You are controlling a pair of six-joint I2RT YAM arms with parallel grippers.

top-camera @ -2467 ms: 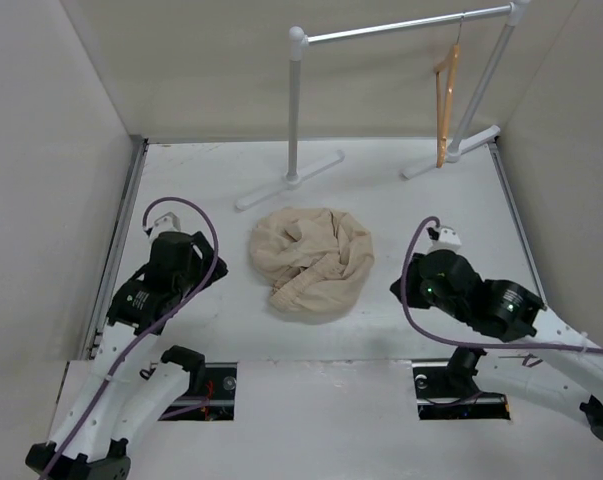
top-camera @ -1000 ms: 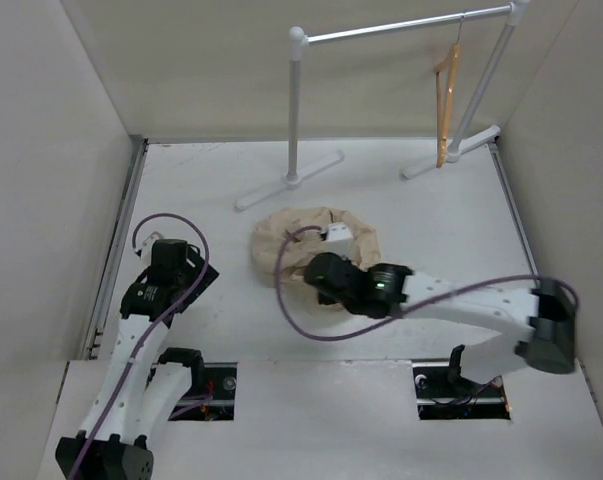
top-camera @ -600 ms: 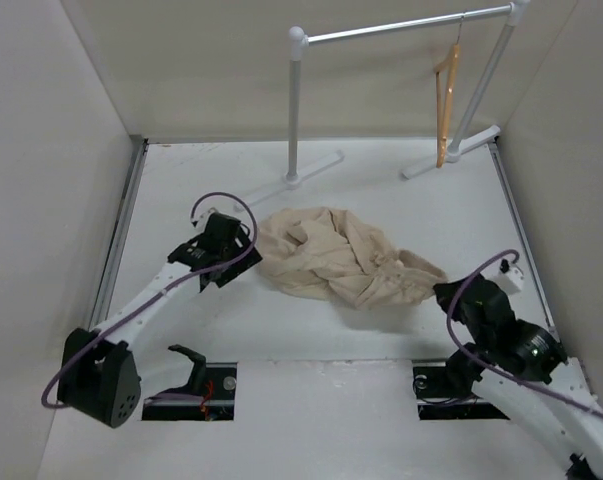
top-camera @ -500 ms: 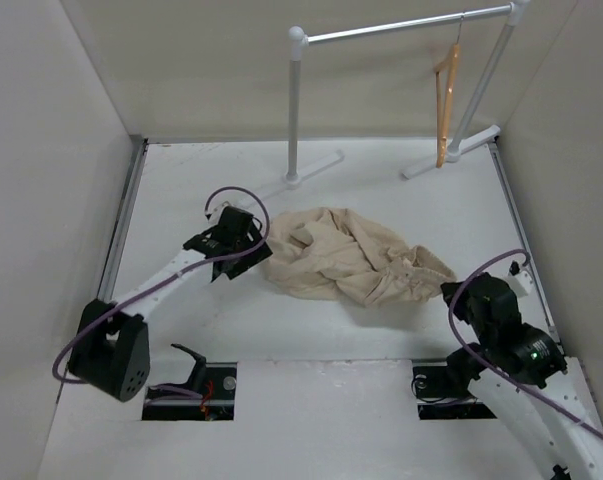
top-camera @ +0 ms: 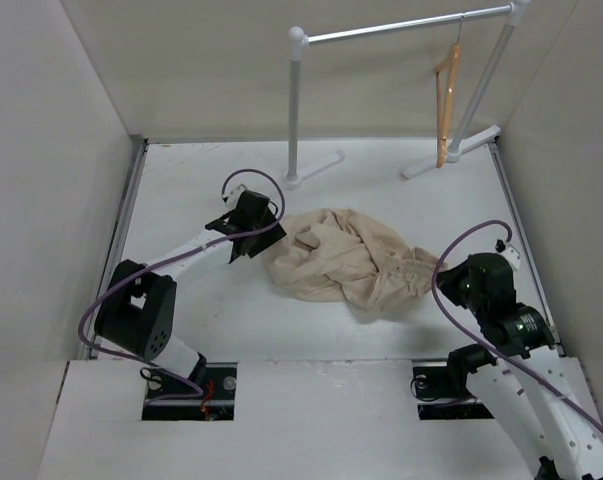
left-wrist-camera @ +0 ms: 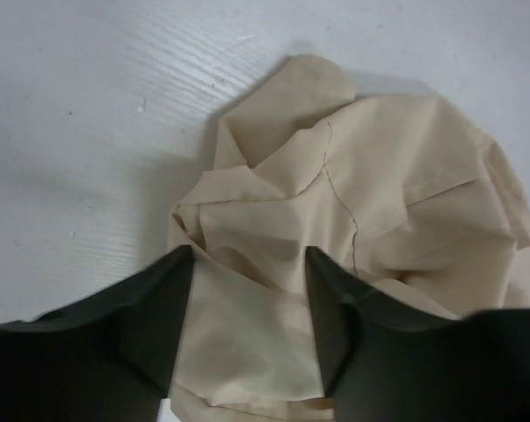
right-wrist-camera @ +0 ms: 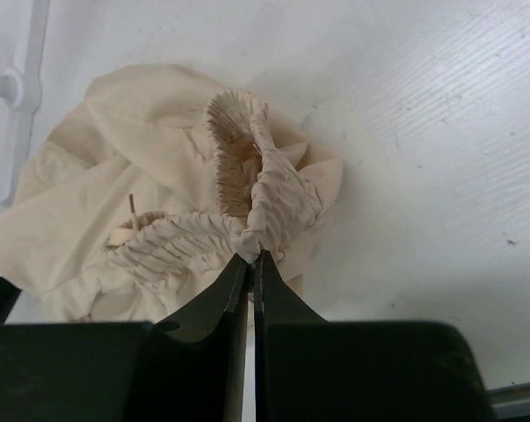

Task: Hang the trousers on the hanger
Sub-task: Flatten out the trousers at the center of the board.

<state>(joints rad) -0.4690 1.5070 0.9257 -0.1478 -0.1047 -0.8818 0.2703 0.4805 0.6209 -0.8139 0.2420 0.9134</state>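
Observation:
The beige trousers lie crumpled in a heap in the middle of the table. My right gripper is shut on their gathered elastic waistband at the heap's right end; in the top view the right gripper is there. My left gripper is at the heap's left edge. In the left wrist view its dark fingers stand apart astride a flat fold of the trousers, left gripper open. The wooden hanger hangs from the rail at the far right.
A white garment rail stands at the back, with one foot just beyond the trousers and another at the right. Its foot also shows in the right wrist view as a white bar. Side walls enclose the table.
The right gripper took the waistband and dragged it right, spreading the heap. The left arm swung in from the near left to the trousers' left edge, and its jaws narrowed over a fold.

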